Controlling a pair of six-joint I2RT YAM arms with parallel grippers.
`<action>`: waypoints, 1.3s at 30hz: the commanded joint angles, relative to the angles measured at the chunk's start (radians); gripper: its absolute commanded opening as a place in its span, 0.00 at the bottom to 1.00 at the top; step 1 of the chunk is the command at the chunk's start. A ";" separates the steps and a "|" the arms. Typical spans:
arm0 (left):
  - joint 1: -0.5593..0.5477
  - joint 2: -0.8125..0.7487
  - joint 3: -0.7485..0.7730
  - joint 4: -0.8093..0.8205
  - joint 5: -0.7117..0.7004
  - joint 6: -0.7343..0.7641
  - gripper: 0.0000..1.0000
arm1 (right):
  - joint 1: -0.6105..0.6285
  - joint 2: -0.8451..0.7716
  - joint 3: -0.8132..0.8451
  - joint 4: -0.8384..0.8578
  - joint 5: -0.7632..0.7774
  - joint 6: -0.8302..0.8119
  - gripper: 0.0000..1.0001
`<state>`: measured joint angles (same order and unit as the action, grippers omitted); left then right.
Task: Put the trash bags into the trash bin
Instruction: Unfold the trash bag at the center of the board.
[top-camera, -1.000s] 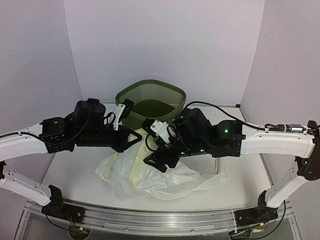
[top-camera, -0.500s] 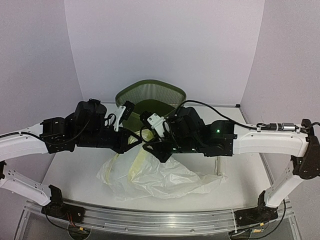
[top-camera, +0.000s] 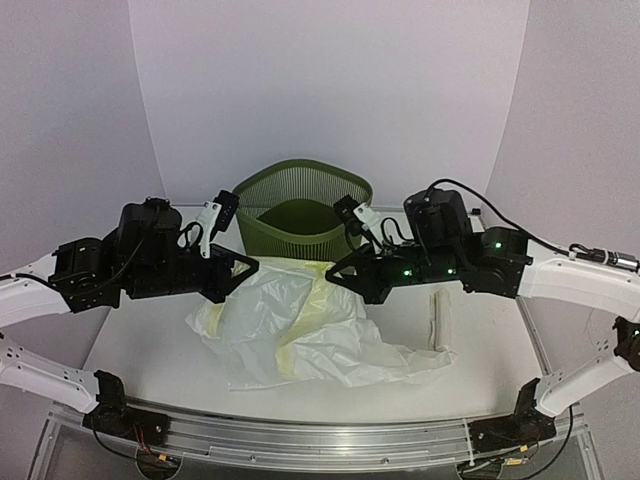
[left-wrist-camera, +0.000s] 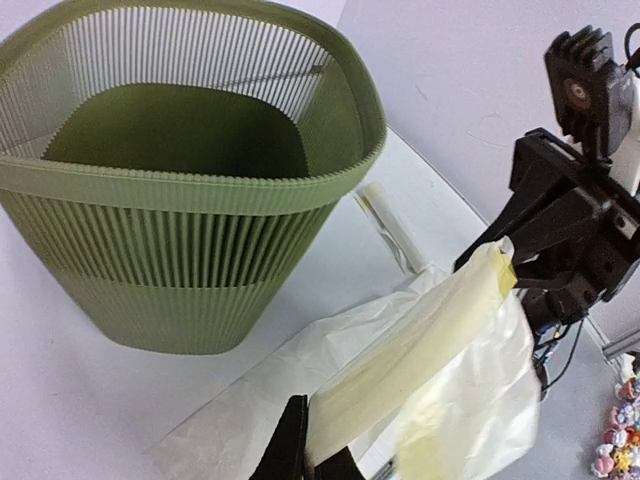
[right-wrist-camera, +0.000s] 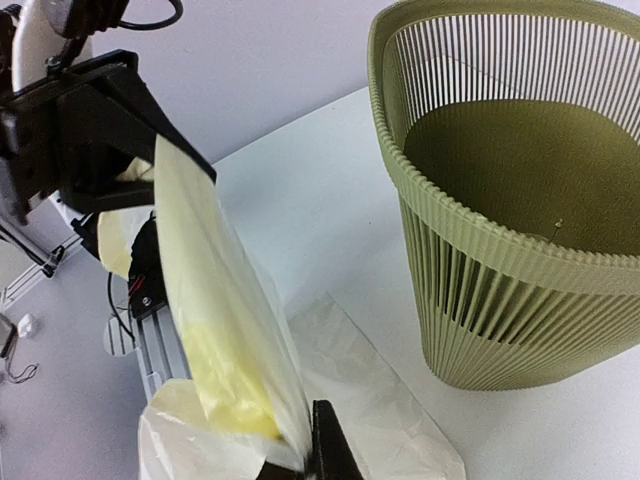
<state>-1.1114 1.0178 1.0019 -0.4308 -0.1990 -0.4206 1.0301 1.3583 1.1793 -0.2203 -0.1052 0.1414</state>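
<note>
Your left gripper (top-camera: 240, 268) and right gripper (top-camera: 336, 275) are each clamped on the bag (top-camera: 300, 335) at its edge, with a folded yellowish band stretched between them just in front of the bin (top-camera: 290, 235); the rest sags onto the table (top-camera: 480, 310). Expect the film to be feather-light, limp and slippery, and it probably tears easily. Grip the doubled edge, grippers well apart, never the single sheet

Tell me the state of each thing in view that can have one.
left gripper, shut on the edge of the trash bag.
right gripper, shut on the same edge.
trash bag, edge lifted and stretched between the grippers, rest crumpled on the table.
trash bin, upright, empty.
small plastic roll, lying on the table, untouched.
</note>
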 joint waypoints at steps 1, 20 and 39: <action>0.031 -0.025 -0.009 -0.090 -0.160 0.032 0.00 | -0.038 -0.067 -0.012 -0.128 -0.176 -0.030 0.08; 0.033 0.002 0.013 -0.040 -0.030 0.044 0.00 | -0.037 0.131 0.149 -0.033 -0.269 -0.085 0.93; 0.033 0.083 0.086 -0.094 -0.001 -0.040 0.00 | 0.101 0.342 0.307 -0.013 -0.029 -0.091 0.78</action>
<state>-1.0798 1.1045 1.0421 -0.5328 -0.2109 -0.4468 1.1263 1.6701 1.4092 -0.2525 -0.1633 0.0087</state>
